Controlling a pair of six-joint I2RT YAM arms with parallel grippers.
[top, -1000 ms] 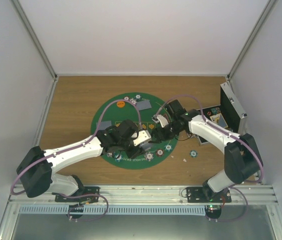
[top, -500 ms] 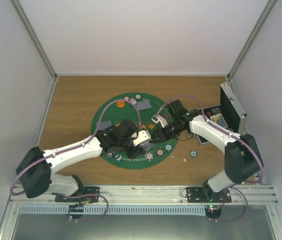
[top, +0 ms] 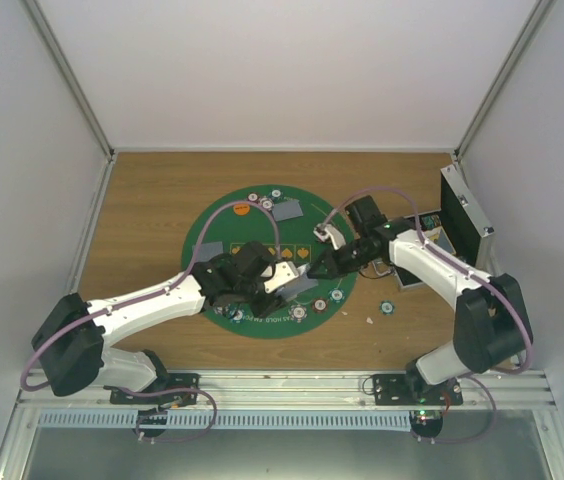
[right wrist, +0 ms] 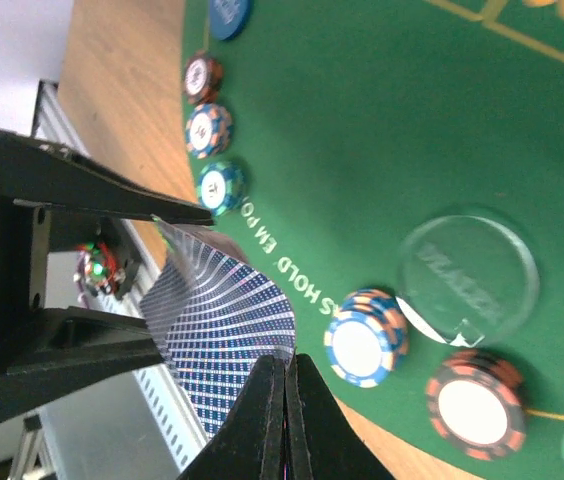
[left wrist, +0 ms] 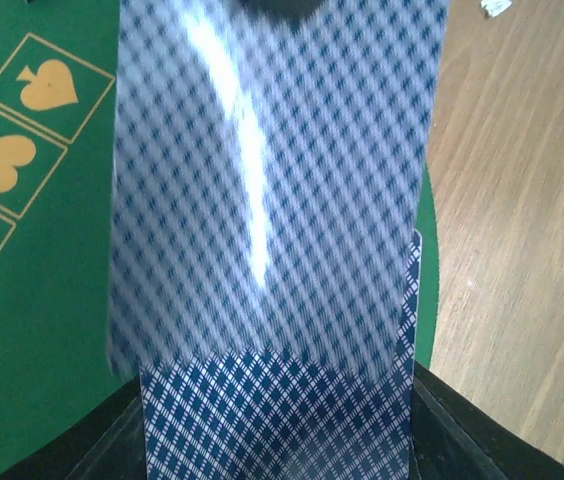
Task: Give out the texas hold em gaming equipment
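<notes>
Where the two arms meet over the round green felt mat (top: 224,225), the top view shows the left gripper (top: 280,281) clamped on a stack of blue cross-hatched playing cards (top: 288,274), just above the mat's near right part. The right gripper (top: 312,272) has its tips at the stack's far end, jaws pressed together. An orange disc (top: 241,210) and a loose grey-backed card (top: 285,210) lie near the mat's far edge. A teal-edged chip (top: 387,306) sits alone on the wooden table (top: 152,190), off the mat to the right. A silver metal case (top: 462,215) stands open by the right wall.

From the left wrist, the stack fills the lower frame, held between two black fingers (left wrist: 459,432). One top card (left wrist: 272,200), blurred and glossy, reaches well past the stack toward the upper edge. Gold spade and heart symbols (left wrist: 24,125) show on the mat to the left.

From the right wrist, the right gripper's black fingers are fully closed on the edge of that card, which curves back between the left gripper's jaws. Just beside it on the mat lie a blue-and-orange-edged chip (right wrist: 364,345), a red-and-white chip (right wrist: 477,400) and a clear round disc (right wrist: 470,275). A row of three chips (right wrist: 208,128) follows the mat's rim.
</notes>
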